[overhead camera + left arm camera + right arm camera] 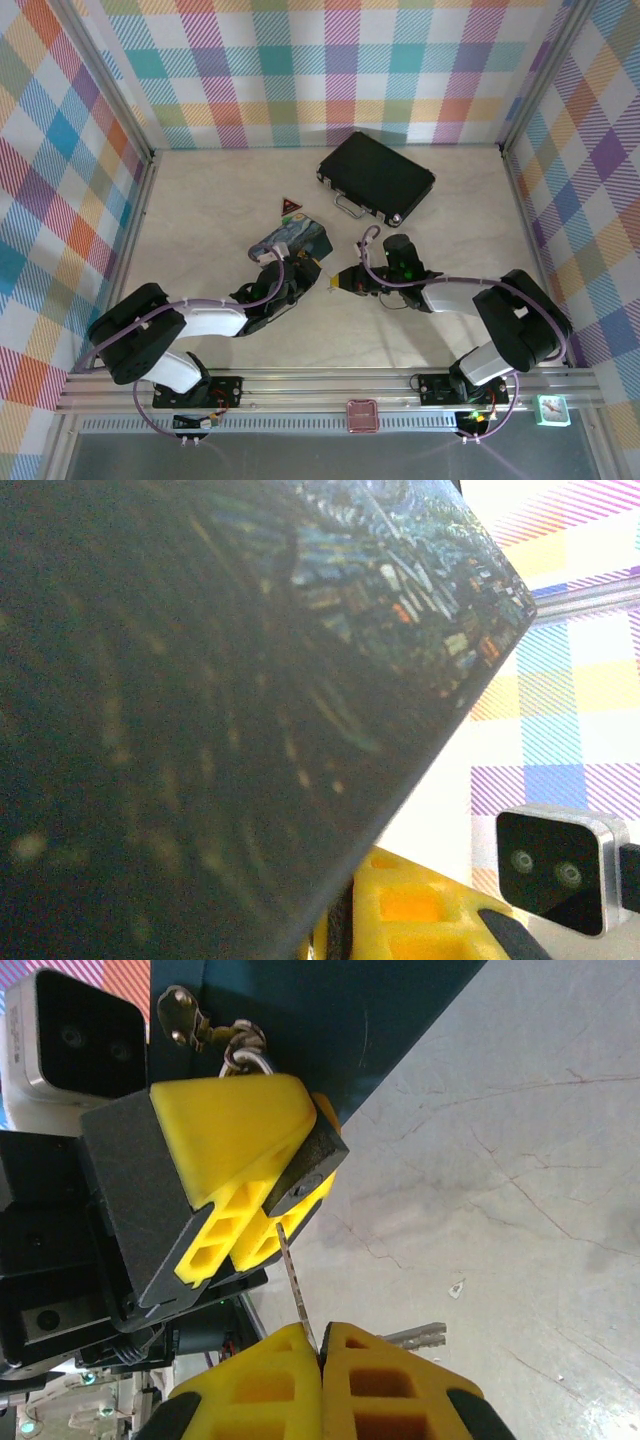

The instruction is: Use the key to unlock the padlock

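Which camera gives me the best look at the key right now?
Right wrist: the key runs as a thin blade from the shut right gripper up to the padlock in the left gripper. Top external puts it where the grippers meet, too small to tell. Left wrist faces the painted tin.

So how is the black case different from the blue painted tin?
The black case is plain black with silver latches; the blue painted tin is covered in a swirly picture. The case looks bigger than the tin. The case lies off on its own; the tin is right by the left gripper. Both are boxy and on the table.
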`<action>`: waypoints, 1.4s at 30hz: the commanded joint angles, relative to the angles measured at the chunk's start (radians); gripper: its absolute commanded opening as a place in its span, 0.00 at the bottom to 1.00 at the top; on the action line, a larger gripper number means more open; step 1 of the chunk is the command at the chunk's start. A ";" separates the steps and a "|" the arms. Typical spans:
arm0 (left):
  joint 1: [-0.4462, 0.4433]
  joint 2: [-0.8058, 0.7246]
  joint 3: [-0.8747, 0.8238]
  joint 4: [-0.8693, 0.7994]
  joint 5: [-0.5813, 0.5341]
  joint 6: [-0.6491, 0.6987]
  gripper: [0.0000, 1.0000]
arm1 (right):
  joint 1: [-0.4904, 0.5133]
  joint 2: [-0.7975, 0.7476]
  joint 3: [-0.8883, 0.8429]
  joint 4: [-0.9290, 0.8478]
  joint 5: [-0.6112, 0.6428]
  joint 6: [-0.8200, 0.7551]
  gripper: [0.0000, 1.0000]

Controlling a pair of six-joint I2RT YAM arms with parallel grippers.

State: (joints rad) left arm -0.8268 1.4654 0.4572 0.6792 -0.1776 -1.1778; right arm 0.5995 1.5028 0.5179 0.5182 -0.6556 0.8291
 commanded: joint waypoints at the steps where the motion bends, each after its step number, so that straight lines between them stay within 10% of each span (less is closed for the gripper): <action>1: 0.009 0.008 0.011 0.080 -0.020 0.006 0.00 | 0.017 0.010 -0.018 0.026 -0.022 0.006 0.00; 42: -0.003 0.041 -0.016 0.132 -0.001 -0.045 0.00 | 0.023 0.088 0.033 0.124 -0.038 0.038 0.00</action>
State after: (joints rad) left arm -0.8272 1.4990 0.4427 0.7620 -0.1730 -1.2121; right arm 0.6167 1.5963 0.5152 0.6273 -0.6624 0.8749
